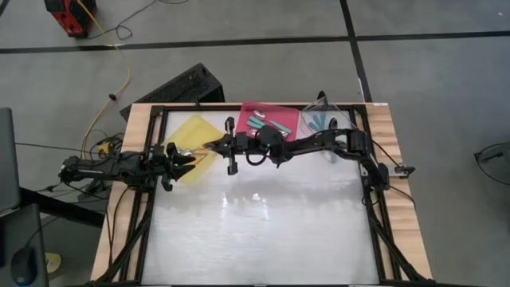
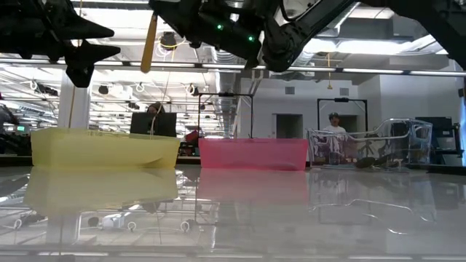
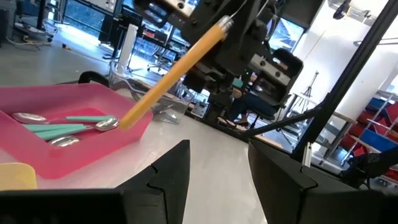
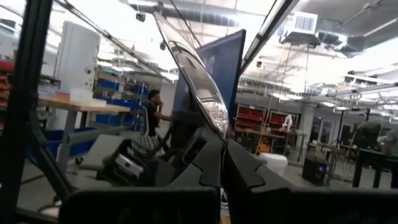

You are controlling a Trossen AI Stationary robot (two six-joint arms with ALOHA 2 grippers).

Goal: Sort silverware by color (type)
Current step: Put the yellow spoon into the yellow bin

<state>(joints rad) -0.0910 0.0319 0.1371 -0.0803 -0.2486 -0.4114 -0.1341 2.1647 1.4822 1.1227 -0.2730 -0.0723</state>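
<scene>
I see three trays in a row at the far side of the table (image 1: 263, 239): one yellow tray (image 1: 195, 131), one pink tray (image 1: 271, 117) and one clear tray (image 1: 323, 121).

My right gripper (image 1: 225, 145) is up in the air, between the yellow tray and the pink tray. Its two fingers are squeezed tight on one orange spoon (image 3: 174, 78). In the right wrist view the shiny bowl of that spoon sticks up from between the fingers. In the left wrist view the orange handle slants down from the gripper, and its tip shows in front of the pink tray. In the low view the handle hangs high over the yellow tray's end.

My left gripper (image 1: 182, 159) hovers above the near edge of the yellow tray. Its two fingers (image 3: 171, 177) are spread apart and there is nothing between them.

In the pink tray I can count three teal spoons (image 3: 68, 127) lying side by side, with silver bowls. In the clear tray I see some more teal handles (image 1: 319, 123), but they are too small for me to count.

Two people (image 2: 333, 131) show in the room far behind the table.
</scene>
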